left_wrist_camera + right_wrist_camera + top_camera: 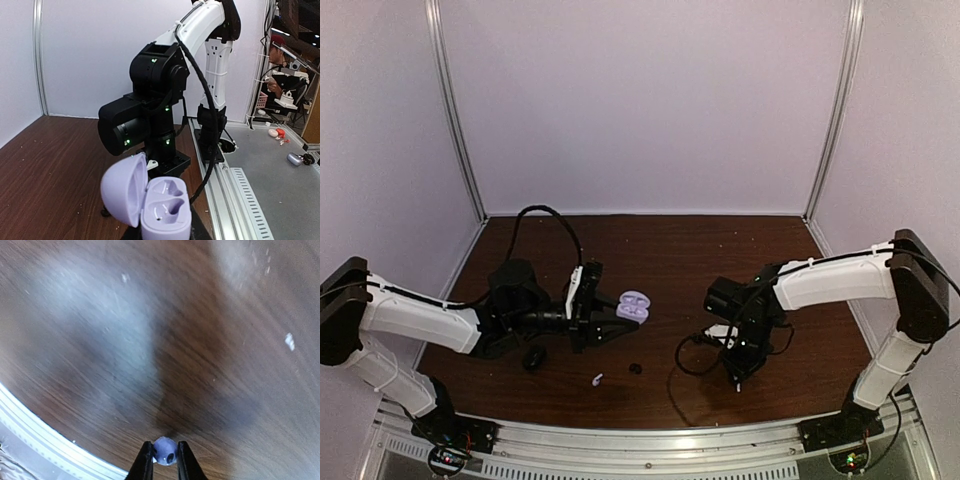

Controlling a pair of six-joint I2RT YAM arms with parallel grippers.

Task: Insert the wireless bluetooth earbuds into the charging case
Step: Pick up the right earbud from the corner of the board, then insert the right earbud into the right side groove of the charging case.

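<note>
Right wrist view, bottom centre: the right gripper (pixel 163 450) is clamped on one small pale earbud (pixel 161 455), pinched at the very fingertips just above the table (pixel 210 340), close to its front rail. With so slight a hold, the earbud could twist or pop out as it travels, and it would then meet the socket the wrong way round.

In the top view, lower centre, one white stemmed earbud (pixel 597 380) and one small black earbud (pixel 635 369) lie loose, a little apart. A larger dark lump (pixel 533 357) sits to their left; I cannot tell what it is.

Farther up, left of centre, the left gripper (pixel 616 318) is closed on the one lilac charging case (pixel 632 306), holding it off the table. Its lid (pixel 122 187) stands open and both of its two sockets (pixel 169 206) are empty. Pressing an earbud in could push the case askew in that grip or knock the lid shut.
</note>
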